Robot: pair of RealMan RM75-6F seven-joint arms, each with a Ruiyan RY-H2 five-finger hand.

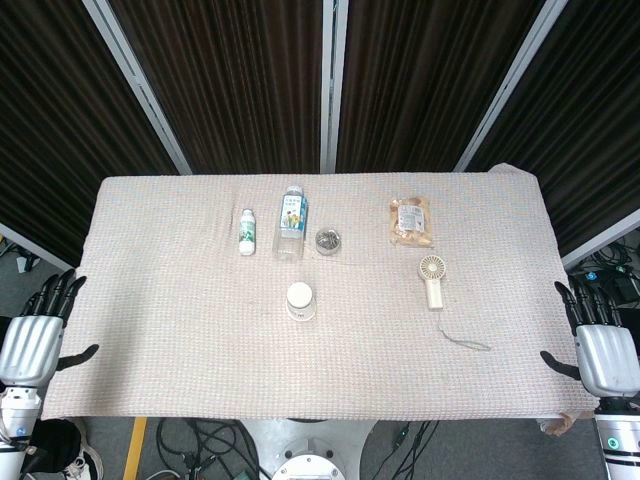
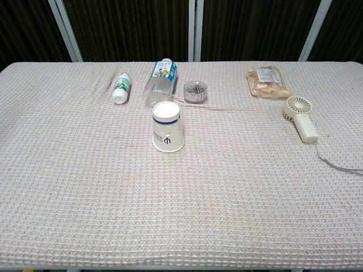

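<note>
My left hand (image 1: 35, 335) hangs beside the table's left edge, fingers spread, holding nothing. My right hand (image 1: 600, 340) hangs off the right edge, likewise spread and empty. Neither hand shows in the chest view. On the cloth-covered table (image 1: 180, 330) a white paper cup (image 1: 300, 300) (image 2: 167, 127) stands upside down near the middle. Behind it lie a clear water bottle (image 1: 290, 222) (image 2: 161, 79), a small white bottle with a green label (image 1: 247, 231) (image 2: 120, 88) and a small round tin (image 1: 328, 240) (image 2: 195, 91). A snack bag (image 1: 411, 220) (image 2: 266, 83) and a cream hand-held fan (image 1: 434, 280) (image 2: 301, 117) lie to the right.
The fan's thin cord (image 1: 462, 340) (image 2: 337, 164) trails toward the front right. Dark curtains with metal posts (image 1: 328, 80) stand behind the table. Cables lie on the floor (image 1: 200, 440) under the front edge.
</note>
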